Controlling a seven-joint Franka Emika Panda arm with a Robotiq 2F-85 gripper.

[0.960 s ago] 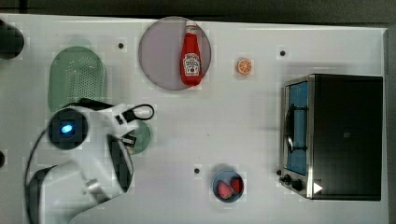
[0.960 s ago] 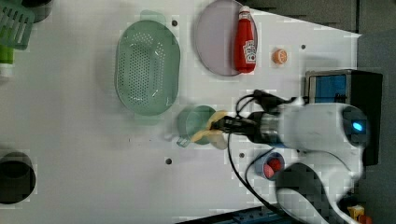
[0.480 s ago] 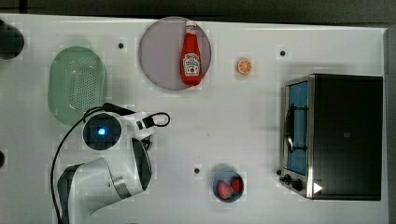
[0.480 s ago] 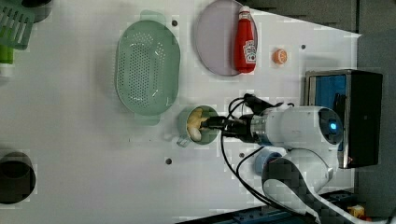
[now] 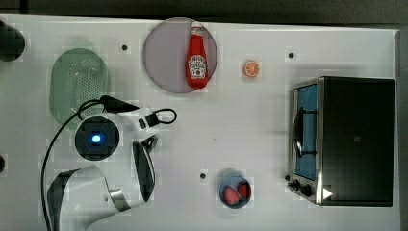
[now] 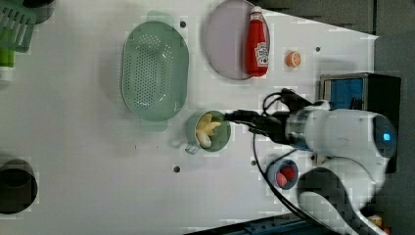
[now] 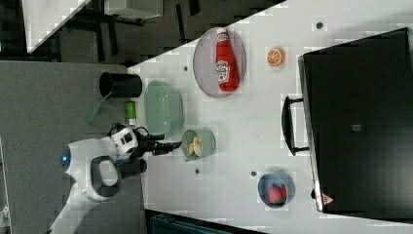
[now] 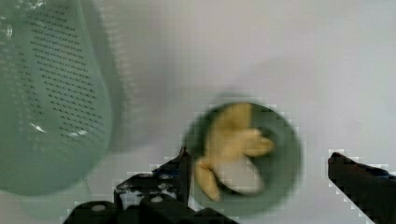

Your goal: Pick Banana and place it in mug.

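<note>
White table (image 7: 243, 131); dark floor (image 7: 48, 107) beside; banana (image 6: 205, 129) in mug (image 6: 222, 139).

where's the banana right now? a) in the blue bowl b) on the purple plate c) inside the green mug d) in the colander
c: the banana lies inside the mug, clear in the wrist view too, and the open tool holds nothing.

I see a flat white tabletop (image 7: 243, 131) under even light, with grey carpeted floor (image 7: 48, 102) and dark furniture legs (image 7: 107, 29) beyond its edge.
</note>
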